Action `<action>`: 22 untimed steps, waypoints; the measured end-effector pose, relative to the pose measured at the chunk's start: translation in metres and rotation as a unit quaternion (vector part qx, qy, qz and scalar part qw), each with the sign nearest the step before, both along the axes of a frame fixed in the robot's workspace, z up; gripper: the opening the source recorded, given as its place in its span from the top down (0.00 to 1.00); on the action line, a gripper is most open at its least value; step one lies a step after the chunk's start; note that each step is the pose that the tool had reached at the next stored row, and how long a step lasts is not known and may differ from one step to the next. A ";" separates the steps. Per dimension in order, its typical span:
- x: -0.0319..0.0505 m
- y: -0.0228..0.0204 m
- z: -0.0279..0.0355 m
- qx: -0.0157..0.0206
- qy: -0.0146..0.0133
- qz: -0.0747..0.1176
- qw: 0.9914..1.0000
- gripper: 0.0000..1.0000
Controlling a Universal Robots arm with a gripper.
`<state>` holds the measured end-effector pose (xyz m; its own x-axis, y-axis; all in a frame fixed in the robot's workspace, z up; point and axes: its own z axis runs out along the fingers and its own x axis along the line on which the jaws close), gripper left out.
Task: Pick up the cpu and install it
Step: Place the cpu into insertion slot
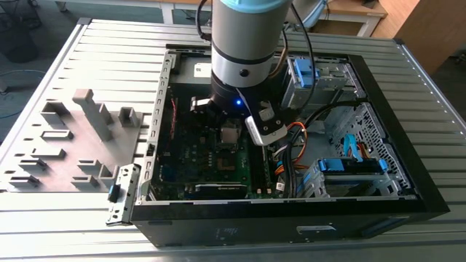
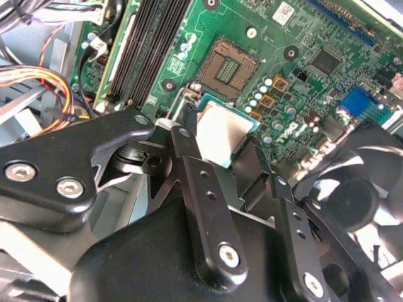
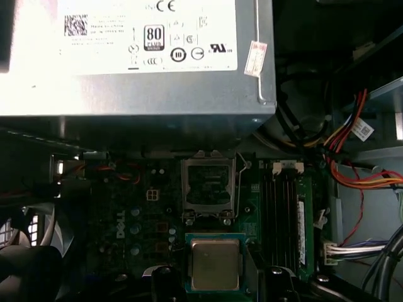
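Note:
The cpu (image 3: pixel 215 263), a small silvery square chip with a greenish rim, hangs between my gripper's (image 3: pixel 217 278) black fingers (image 3: pixel 162 282), which are shut on its two sides. In the second wrist view the cpu (image 2: pixel 221 131) sits in the gripper (image 2: pixel 221 143) a little above the green motherboard, beside the open socket (image 2: pixel 228 66). In the first wrist view the socket (image 3: pixel 208 187), a silver frame with a dark centre, lies just beyond the chip. The exterior view shows the arm reaching down into the open computer case (image 1: pixel 407 204), with the cpu (image 1: pixel 230 135) under its wrist.
A silver power supply (image 3: pixel 138 56) stands behind the socket. Memory slots (image 3: pixel 286 214) and bundled coloured cables (image 3: pixel 352 157) run beside it. A black fan (image 2: pixel 352 201) is close to the gripper. Drive bays (image 1: pixel 320 76) fill the case's far side; a grey parts fixture (image 1: pixel 73 142) lies at the exterior view's left.

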<state>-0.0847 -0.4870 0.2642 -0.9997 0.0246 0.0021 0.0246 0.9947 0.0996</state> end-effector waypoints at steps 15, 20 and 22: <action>-0.0007 -0.0024 -0.0266 0.000 0.000 0.001 1.000 0.53; -0.0011 -0.0083 -0.0318 0.000 0.000 0.002 1.000 0.53; -0.0011 -0.0096 -0.0352 0.000 0.000 0.003 1.000 0.53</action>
<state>-0.0859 -0.4966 0.2290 -0.9998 0.0189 0.0020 0.0190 0.9949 0.0995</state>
